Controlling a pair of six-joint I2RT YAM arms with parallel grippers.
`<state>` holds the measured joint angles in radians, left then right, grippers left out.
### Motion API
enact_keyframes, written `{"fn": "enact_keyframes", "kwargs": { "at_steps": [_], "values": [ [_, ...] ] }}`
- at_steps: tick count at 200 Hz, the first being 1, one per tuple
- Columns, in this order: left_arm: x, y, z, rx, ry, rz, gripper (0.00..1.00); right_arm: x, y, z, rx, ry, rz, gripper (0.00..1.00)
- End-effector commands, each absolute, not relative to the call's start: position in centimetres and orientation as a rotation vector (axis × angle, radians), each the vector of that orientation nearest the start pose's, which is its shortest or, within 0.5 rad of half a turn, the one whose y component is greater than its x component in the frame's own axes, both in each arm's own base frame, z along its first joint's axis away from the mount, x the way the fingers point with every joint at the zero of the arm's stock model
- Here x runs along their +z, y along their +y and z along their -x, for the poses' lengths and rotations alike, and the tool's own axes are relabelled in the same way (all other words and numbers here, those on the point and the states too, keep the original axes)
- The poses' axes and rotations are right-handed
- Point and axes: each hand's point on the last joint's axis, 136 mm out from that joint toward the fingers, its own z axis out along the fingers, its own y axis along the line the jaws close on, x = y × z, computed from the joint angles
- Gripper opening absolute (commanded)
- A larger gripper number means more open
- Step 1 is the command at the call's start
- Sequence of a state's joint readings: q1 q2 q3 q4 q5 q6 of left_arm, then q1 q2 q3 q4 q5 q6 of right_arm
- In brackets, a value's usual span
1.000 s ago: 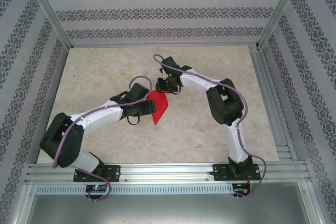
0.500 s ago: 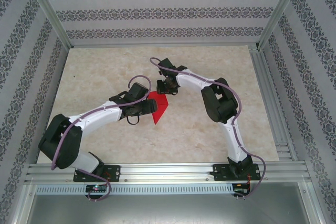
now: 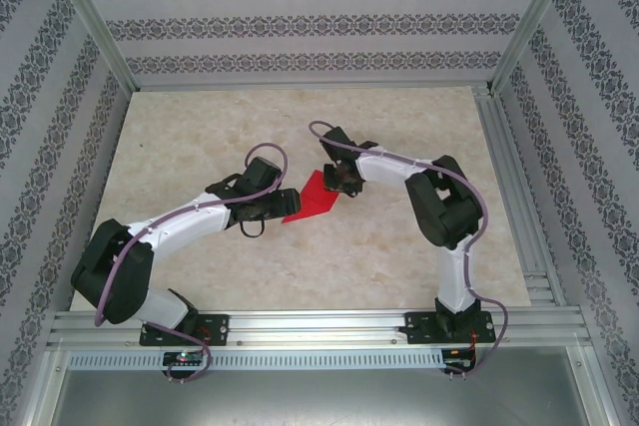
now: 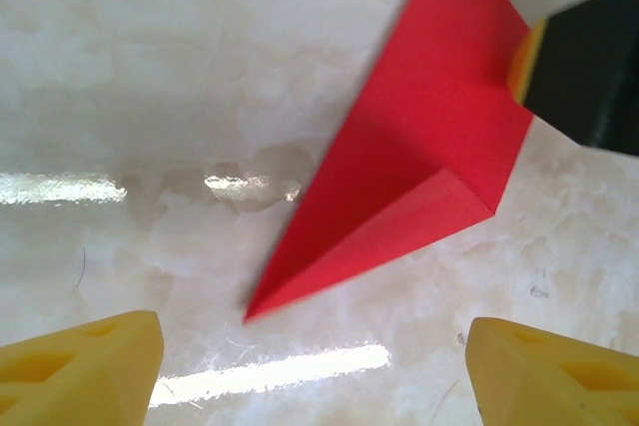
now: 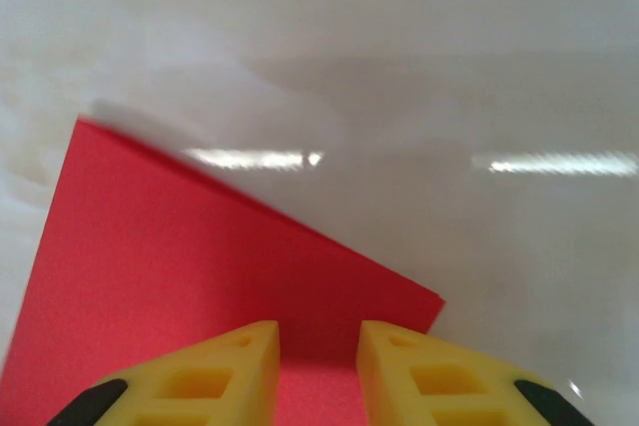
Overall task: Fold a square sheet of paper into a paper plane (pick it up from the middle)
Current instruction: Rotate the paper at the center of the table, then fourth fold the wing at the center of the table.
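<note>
Left tool (image 4: 318,351) released, jaws wide; we find the red sheet (image 4: 419,167) on the bench (image 4: 150,97) just ahead, tip toward it. Right tool (image 5: 318,346), jaws narrow, touches the far edge; grip unclear.

White arm links (image 3: 185,218), black joints (image 3: 444,209), purple cables (image 3: 483,214), yellow fingers (image 5: 200,381)

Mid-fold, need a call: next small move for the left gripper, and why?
Probably ease the open left gripper forward onto the pointed tip of the folded bright red paper sheet: it lies ahead, while the right gripper sits over its far edge.
</note>
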<state>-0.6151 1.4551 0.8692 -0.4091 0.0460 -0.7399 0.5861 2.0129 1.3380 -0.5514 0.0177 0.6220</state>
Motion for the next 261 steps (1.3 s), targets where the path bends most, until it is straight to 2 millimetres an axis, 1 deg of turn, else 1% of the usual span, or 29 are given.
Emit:
{"fn": "enact_keyframes", "kwargs": {
  "at_steps": [1,17,26,45,61,77,100,120,138,149,180,195,215,241,261],
  "values": [
    [9.1,-22.0,-29.2,-0.593,2.628,0.029,0.79,1.3,22.0,-35.2,0.211,2.835,-0.238,0.31],
    [9.2,-22.7,-29.3,-0.623,2.612,-0.046,0.77,3.5,23.0,-35.3,0.343,2.773,-0.252,0.36],
    [9.4,-23.3,-29.5,-0.64,2.595,-0.107,0.76,5.2,23.4,-35.6,0.418,2.722,-0.253,0.41],
    [10.2,-24.5,-30.4,-0.661,2.53,-0.259,0.74,8.2,23.9,-36.1,0.561,2.637,-0.251,0.5],
    [10.8,-25.5,-31.4,-0.652,2.457,-0.404,0.74,9.9,23.9,-36.3,0.65,2.589,-0.215,0.55],
    [11.1,-26.1,-32.4,-0.621,2.402,-0.507,0.74,10.8,23.6,-36.4,0.699,2.561,-0.182,0.61],
    [10.7,-27.1,-33.3,-0.621,2.348,-0.665,0.74,11.5,23.2,-36.6,0.778,2.534,-0.169,0.68],
    [10.4,-28.0,-33.7,-0.672,2.337,-0.791,0.74,11.7,23.1,-36.6,0.85,2.509,-0.166,0.73],
    [10.0,-28.9,-33.4,-0.739,2.328,-0.911,0.73,12.1,23.0,-36.3,0.874,2.489,-0.168,0.77],
    [9.7,-29.3,-33.2,-0.76,2.32,-0.989,0.73,12.1,22.5,-36.2,0.865,2.482,-0.177,0.78],
    [8.5,-29.3,-32.6,-0.765,2.352,-1.154,0.7,12.4,21.7,-36.1,0.857,2.473,-0.206,0.79],
    [8.0,-28.9,-32.7,-0.743,2.363,-1.187,0.67,12.3,21.3,-36.1,0.852,2.478,-0.227,0.79],
    [7.5,-28.1,-33.3,-0.71,2.384,-1.175,0.64,12.3,21.1,-36.3,0.861,2.479,-0.234,0.79],
    [6.2,-27.1,-33.6,-0.669,2.438,-1.183,0.62,12.4,20.6,-36.5,0.863,2.476,-0.238,0.79],
    [5.6,-27.0,-33.7,-0.674,2.467,-1.186,0.53,12.4,20.3,-36.6,0.869,2.46,-0.243,0.79]
  ]
}}
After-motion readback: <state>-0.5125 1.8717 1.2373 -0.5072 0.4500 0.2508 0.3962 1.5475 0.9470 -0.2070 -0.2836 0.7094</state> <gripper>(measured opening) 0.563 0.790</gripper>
